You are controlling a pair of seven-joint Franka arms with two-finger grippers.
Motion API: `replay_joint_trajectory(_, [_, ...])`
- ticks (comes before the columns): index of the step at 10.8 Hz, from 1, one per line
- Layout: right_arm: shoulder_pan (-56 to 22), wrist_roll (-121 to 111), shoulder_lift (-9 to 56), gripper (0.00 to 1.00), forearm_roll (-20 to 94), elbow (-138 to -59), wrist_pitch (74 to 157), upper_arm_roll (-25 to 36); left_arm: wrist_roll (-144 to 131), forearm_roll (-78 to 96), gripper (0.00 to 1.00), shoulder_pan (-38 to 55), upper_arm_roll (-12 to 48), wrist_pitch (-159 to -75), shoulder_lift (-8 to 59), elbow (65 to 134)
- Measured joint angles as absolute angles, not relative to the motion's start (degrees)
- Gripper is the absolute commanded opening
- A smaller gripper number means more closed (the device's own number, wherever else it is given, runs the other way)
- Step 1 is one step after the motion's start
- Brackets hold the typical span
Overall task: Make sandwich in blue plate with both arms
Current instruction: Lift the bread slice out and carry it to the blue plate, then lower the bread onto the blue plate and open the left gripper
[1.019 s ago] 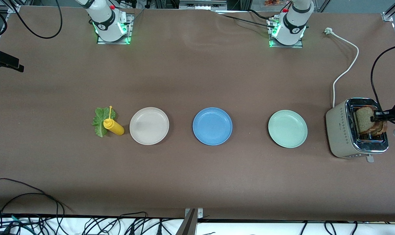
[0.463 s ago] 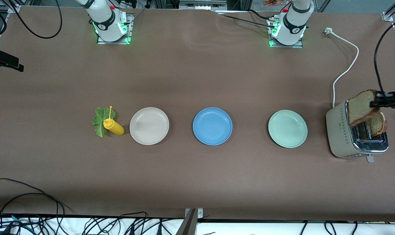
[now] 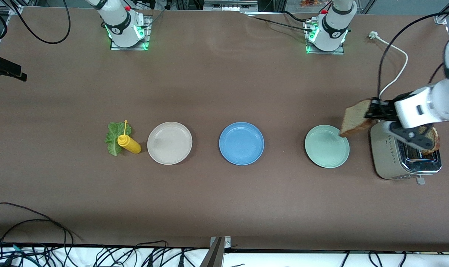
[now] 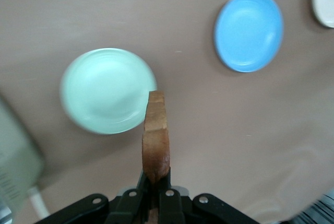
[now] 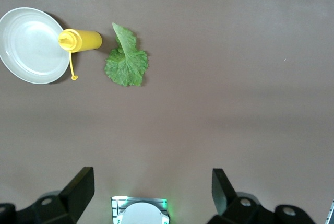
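Across the brown table (image 3: pixel 224 193) three plates sit in a row, well apart from one another. At the left arm's end stands a pale toaster (image 3: pixel 389 155), the biggest thing on the table, with one slice of bread (image 3: pixel 431 142) poking out of its slot. Its white cord (image 3: pixel 395 76) trails toward the arms' bases.

Over the gap between the toaster and the green plate (image 3: pixel 326 146) hangs the left arm (image 3: pixel 426 105), reaching in from the edge of the front view. The left gripper (image 3: pixel 374 110) is pinching a bread slice (image 3: pixel 356 118) by one edge, the slice tilted, its free end over the rim of the green plate. From the left wrist camera the slice (image 4: pixel 156 140) shows edge-on, clamped between the black fingers (image 4: pixel 141 195).

Mid-row lies the blue plate (image 3: pixel 241 143), bare. Next toward the right arm's end is the beige plate (image 3: pixel 169 142), and just beside that a yellow squeeze bottle (image 3: pixel 130 144) stands upright, next to a lettuce leaf (image 3: pixel 113 138).

Only the base and the black fingers of the right arm (image 3: pixel 122 24) show in the front view. The right gripper (image 5: pixel 151 187) waits high over the table, fingers spread wide with nothing between them.
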State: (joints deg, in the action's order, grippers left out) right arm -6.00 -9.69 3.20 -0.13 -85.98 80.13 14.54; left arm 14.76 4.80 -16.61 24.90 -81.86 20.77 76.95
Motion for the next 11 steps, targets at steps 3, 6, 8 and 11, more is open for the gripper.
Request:
replay_joint_trajectory(3, [-6.0, -9.7, 3.2, 1.0, -0.1, -85.9, 80.1, 14.5, 12.1, 15.8, 0.0, -11.5, 24.9, -85.4, 27.2, 77.0])
replay_joint_trajectory(6, [-6.0, -9.7, 3.2, 1.0, -0.1, -85.8, 80.0, 14.5, 7.8, 22.6, 0.0, -2.3, 25.1, -96.6, 34.6, 77.1])
replay_joint_trajectory(8, [-6.0, -9.7, 3.2, 1.0, -0.1, -85.8, 80.0, 14.6, 7.1, 28.0, 0.0, 2.6, 25.1, -106.1, 39.4, 77.2])
replay_joint_trajectory(11, [-6.0, -9.7, 3.2, 1.0, -0.1, -85.8, 80.0, 14.6, 7.1, 29.0, 0.0, 5.8, 25.0, -113.9, 44.6, 77.3])
